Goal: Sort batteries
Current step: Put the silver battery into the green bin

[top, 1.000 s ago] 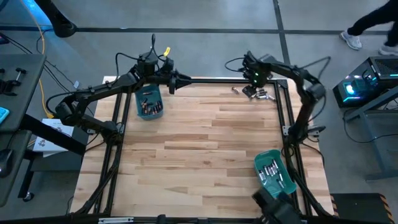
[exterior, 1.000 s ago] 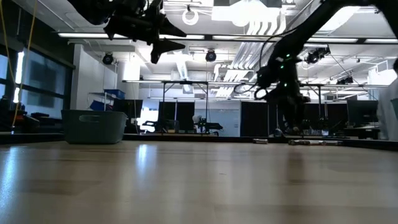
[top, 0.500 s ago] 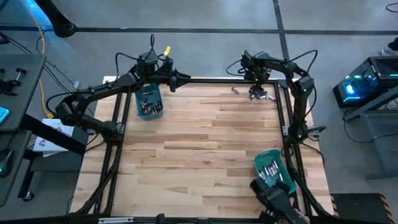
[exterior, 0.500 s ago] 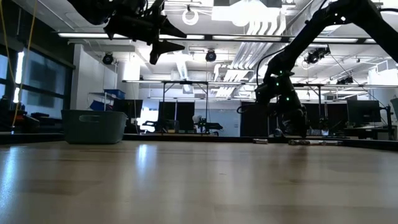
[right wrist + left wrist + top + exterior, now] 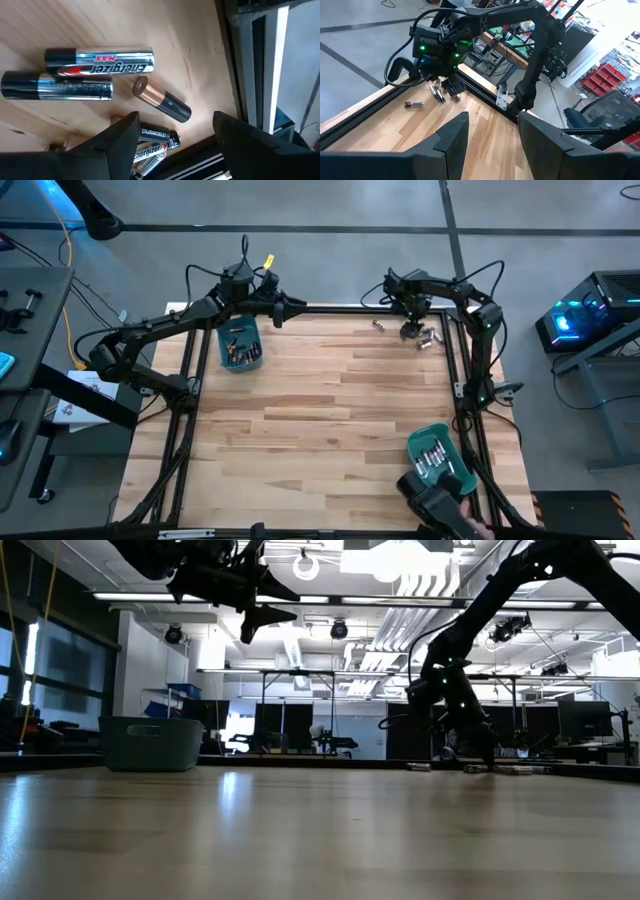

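Note:
Several loose batteries (image 5: 161, 105) lie flat on the wooden table at its far right corner (image 5: 430, 338); some are silvery, one is copper and black. My right gripper (image 5: 175, 145) hangs just above them, pointing steeply down, open, with its fingers either side of the pile (image 5: 410, 330). My left gripper (image 5: 285, 308) is held high over the far left of the table, open and holding nothing (image 5: 492, 140). A teal bin (image 5: 240, 345) holding batteries stands below it, and a second teal bin (image 5: 437, 452) with batteries stands at the near right.
A black frame rail (image 5: 260, 65) runs along the table's edge right beside the loose batteries. One battery (image 5: 378, 325) lies apart, to the left of the pile. A dark object (image 5: 435, 500) sits at the near edge beside the right bin. The middle of the table (image 5: 320, 400) is bare wood.
My right gripper has sunk toward the loose batteries at the far right corner, and its wrist has rolled and tipped more steeply downward. Its fingers have stayed open. Some of the batteries have moved.

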Available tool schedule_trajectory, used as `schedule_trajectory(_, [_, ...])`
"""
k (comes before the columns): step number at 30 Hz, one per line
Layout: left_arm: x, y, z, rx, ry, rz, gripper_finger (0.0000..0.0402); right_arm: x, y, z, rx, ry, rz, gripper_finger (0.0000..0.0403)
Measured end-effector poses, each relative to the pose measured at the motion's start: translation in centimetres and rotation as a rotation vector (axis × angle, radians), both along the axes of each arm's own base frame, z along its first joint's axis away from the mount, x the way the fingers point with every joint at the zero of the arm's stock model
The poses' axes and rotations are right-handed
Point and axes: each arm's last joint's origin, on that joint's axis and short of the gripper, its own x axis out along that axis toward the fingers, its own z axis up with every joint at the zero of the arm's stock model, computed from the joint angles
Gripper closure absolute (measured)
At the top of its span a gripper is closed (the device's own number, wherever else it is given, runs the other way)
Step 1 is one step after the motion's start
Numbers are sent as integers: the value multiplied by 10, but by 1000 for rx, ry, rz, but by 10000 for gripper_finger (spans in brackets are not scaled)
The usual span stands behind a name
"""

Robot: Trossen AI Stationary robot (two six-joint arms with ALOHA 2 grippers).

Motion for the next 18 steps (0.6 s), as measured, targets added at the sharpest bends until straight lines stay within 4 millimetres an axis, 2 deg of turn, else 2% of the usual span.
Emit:
schedule_trajectory(5, [0, 0, 0, 8, 1, -2, 236, 6, 3, 1, -21, 30, 32, 156])
schedule_trajectory(12, [0, 0, 0, 8, 1, -2, 236, 7, 12, 5, 59, 56, 85, 157])
schedule_trajectory(18, [0, 0, 0, 9, 1, -3, 236, 11, 7, 3, 19, -6, 96, 203])
